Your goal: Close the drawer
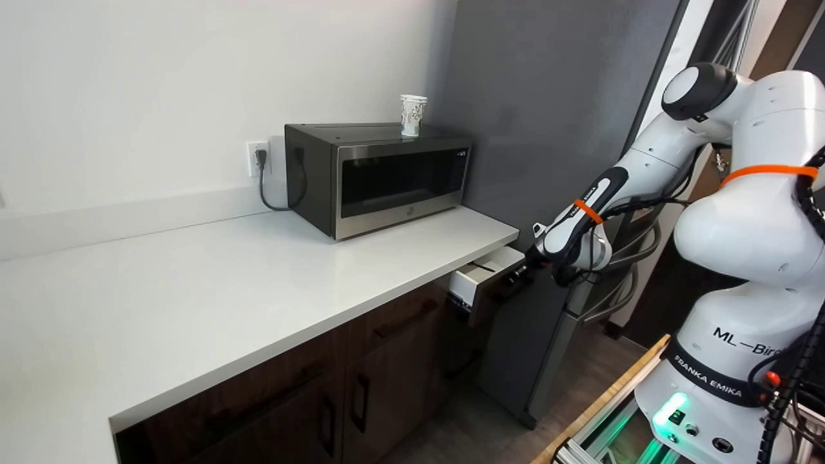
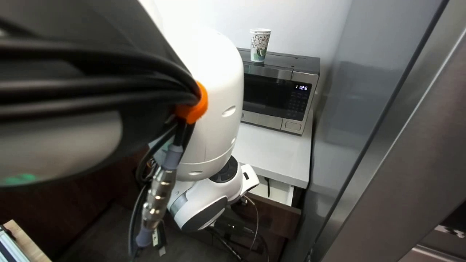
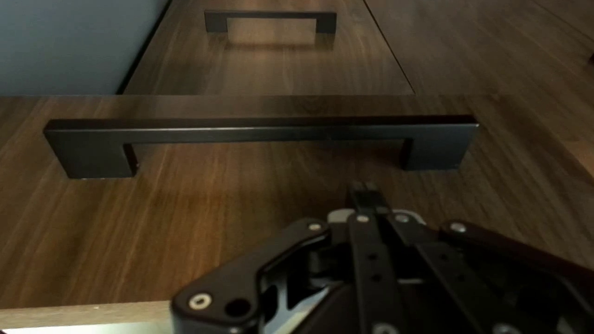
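Observation:
The drawer (image 1: pixel 493 298) stands pulled out under the counter's end, its dark brown front and pale inner sides showing. It also shows in an exterior view (image 2: pixel 282 218), partly hidden by the arm, with a thin black item (image 2: pixel 268 187) inside. In the wrist view, which stands upside down, the drawer front (image 3: pixel 185 232) fills much of the picture, with its black bar handle (image 3: pixel 260 130). My gripper (image 3: pixel 364 189) is shut and empty, its fingertips together close to the front panel, between handle and top edge. Whether they touch it I cannot tell.
A microwave (image 1: pixel 399 183) with paper cups (image 1: pixel 412 116) on top stands on the white counter (image 1: pixel 258 290). A grey refrigerator (image 1: pixel 535 109) stands right beside the drawer. Dark brown cabinet doors (image 1: pixel 393 367) with handles lie below the counter.

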You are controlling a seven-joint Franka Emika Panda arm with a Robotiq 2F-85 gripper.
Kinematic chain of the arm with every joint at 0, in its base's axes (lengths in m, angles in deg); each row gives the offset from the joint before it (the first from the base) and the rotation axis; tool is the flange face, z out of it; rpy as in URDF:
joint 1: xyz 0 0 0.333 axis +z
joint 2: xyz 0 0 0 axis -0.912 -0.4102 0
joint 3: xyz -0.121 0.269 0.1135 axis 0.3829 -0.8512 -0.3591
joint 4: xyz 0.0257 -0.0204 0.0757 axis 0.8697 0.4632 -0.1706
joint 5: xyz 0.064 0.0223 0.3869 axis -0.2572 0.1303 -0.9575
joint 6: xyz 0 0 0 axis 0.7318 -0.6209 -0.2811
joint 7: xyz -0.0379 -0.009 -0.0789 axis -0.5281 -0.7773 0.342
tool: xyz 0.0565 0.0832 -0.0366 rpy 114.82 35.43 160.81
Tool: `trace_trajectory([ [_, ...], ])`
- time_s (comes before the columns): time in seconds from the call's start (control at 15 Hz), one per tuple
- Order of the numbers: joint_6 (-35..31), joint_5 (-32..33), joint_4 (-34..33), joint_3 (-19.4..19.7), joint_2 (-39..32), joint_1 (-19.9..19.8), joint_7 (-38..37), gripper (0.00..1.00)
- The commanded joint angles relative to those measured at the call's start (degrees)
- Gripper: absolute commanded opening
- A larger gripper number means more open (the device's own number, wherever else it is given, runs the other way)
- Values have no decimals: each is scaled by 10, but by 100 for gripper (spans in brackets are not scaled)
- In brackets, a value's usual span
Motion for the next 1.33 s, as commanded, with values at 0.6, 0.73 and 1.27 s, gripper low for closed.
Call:
trace_trajectory([
  [0.6, -125, 195, -158, -26, -188, 2, -78, 0],
  [0.73, -128, 218, -180, -35, -210, -4, -74, 0],
  [1.27, -104, 251, -160, -32, -192, -19, -83, 0],
])
